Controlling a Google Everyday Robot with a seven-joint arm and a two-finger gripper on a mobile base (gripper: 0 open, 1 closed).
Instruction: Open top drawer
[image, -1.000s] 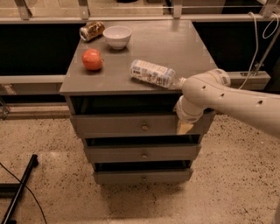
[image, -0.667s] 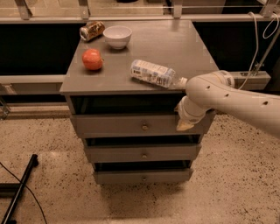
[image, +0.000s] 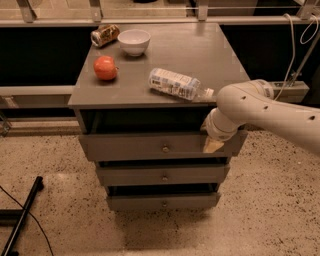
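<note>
You see a grey cabinet on a speckled floor (image: 270, 210), viewed from the front and above. The top drawer (image: 130, 146) sits directly under the worktop (image: 200, 50). It is the widest of three grey fronts, with a small round brass knob (image: 165, 148) at centre. A dark band of shadow shows between its upper edge and the worktop's underside. The white arm (image: 270, 107) comes in from your right and bends down over the cabinet's front right corner. The claw (image: 212, 145) is at the right end of the top drawer's front, well to the right of the knob and against or just before the panel. You cannot tell contact for certain. You also cannot tell whether the claw is released or clenched, as only its pale tip shows below the wrist. Below are the middle drawer (image: 130, 176) and the bottom drawer (image: 135, 202), each narrower, each with its own knob. On the worktop, a red apple (image: 105, 68) stands near the left edge. A white bowl (image: 134, 41) is at the back, and a can (image: 105, 35) lies on its side just left of it. A plastic bottle (image: 175, 84) lies on its side near the front edge, cap end toward the arm. A black pole (image: 20, 220) lies on the floor at lower left.
</note>
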